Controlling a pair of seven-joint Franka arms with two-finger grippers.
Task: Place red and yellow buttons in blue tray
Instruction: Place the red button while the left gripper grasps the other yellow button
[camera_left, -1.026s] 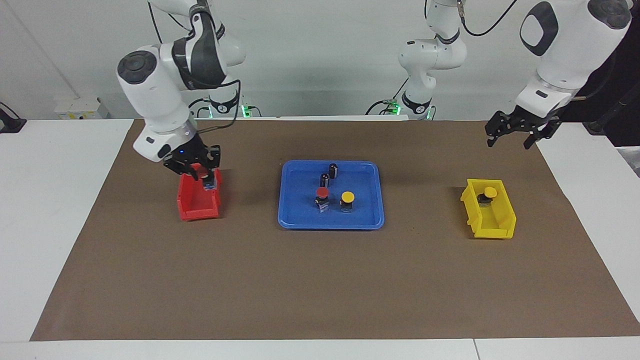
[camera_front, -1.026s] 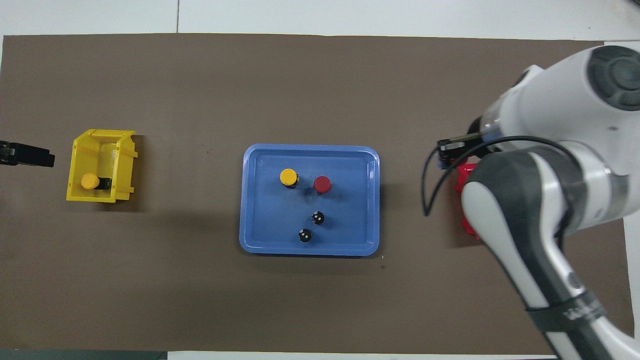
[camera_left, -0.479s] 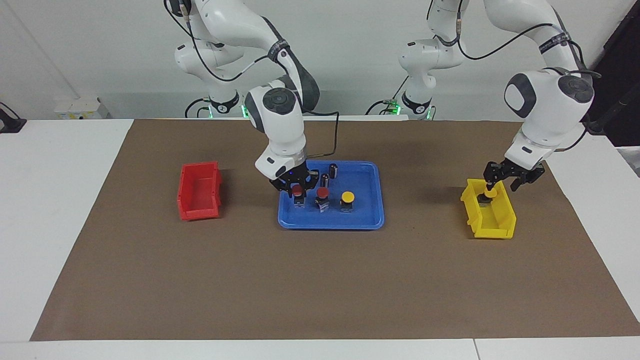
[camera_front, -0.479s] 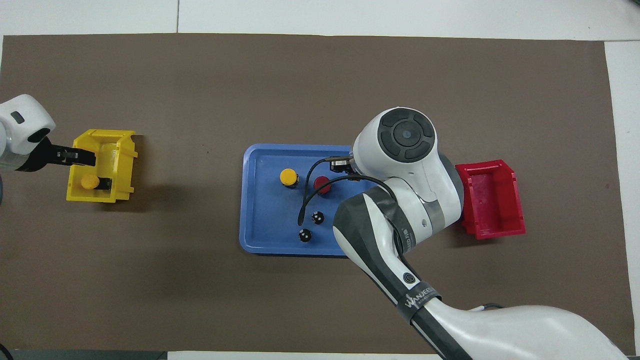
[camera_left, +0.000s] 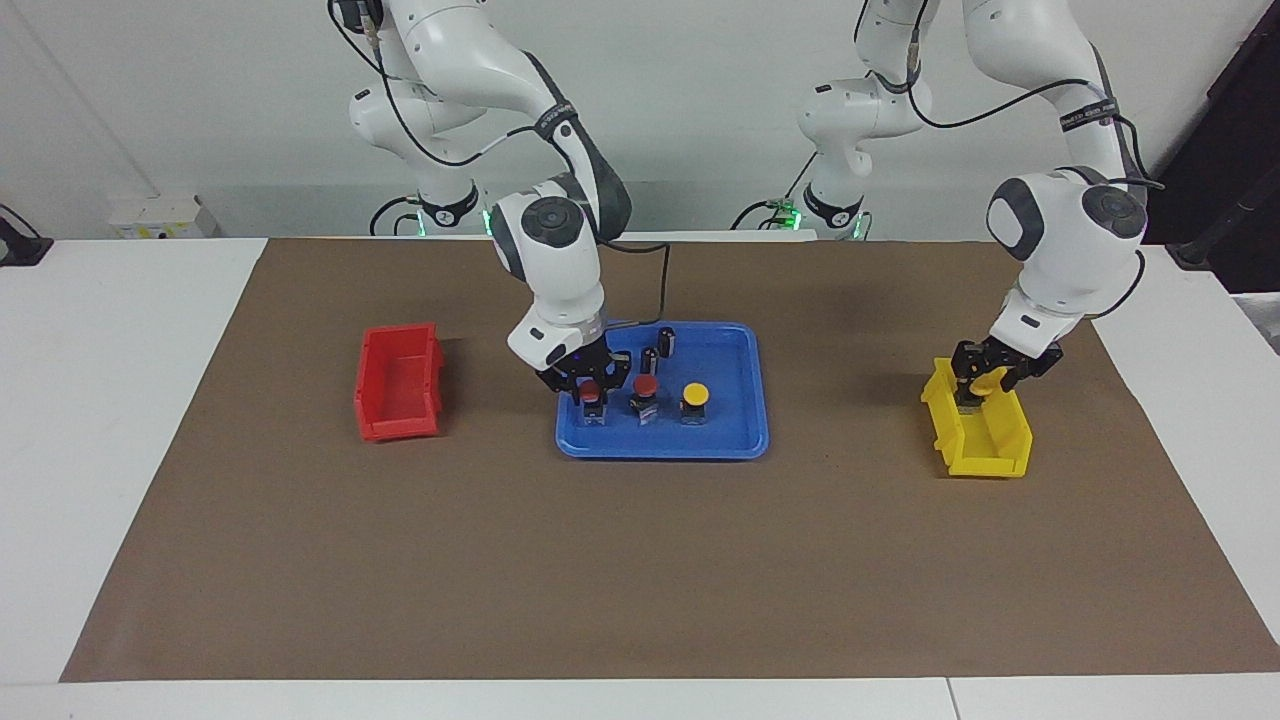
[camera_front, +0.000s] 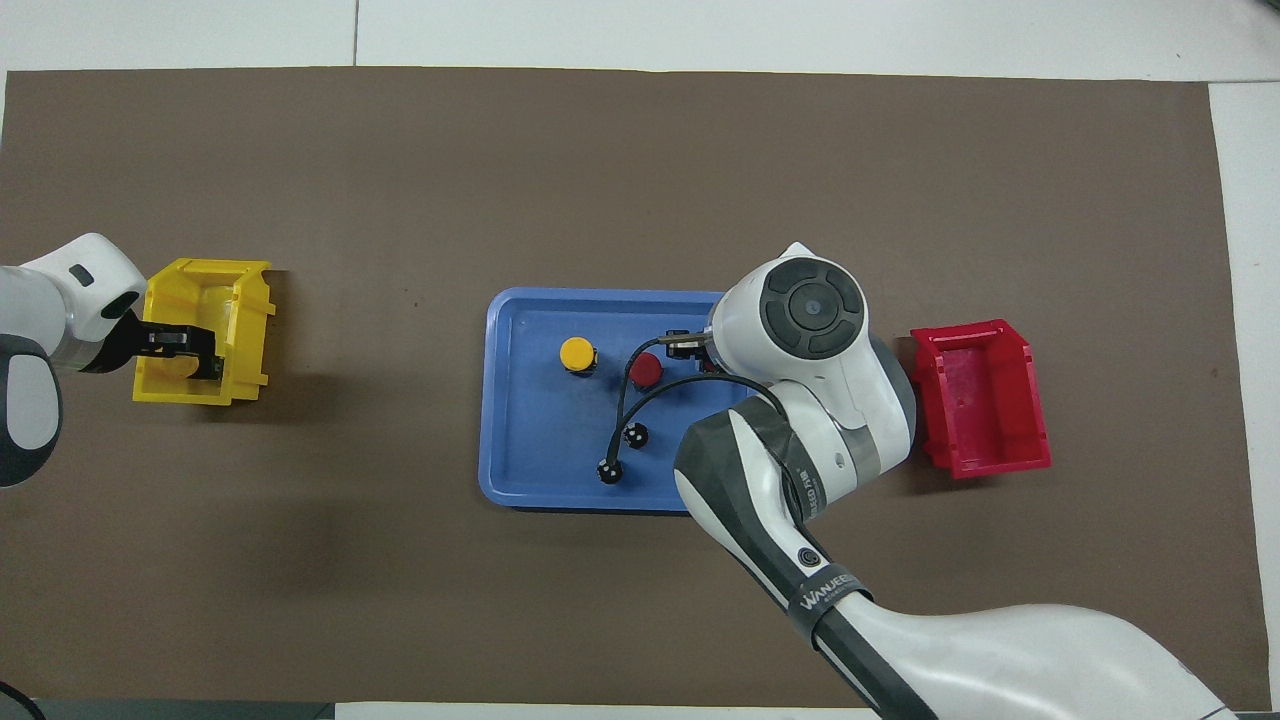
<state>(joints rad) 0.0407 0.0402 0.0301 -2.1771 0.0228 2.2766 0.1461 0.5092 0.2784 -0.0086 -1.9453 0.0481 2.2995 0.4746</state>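
A: OK, where are the buttons?
B: I see three in the tray (camera_left: 745, 440): two red, one yellow. Right gripper (camera_left: 590, 383) clamps the red button (camera_left: 590, 390) at the tray's red-bin end. Left gripper (camera_left: 984, 378) is closing on the yellow button (camera_left: 985, 380) in the yellow bin (camera_left: 985, 445).
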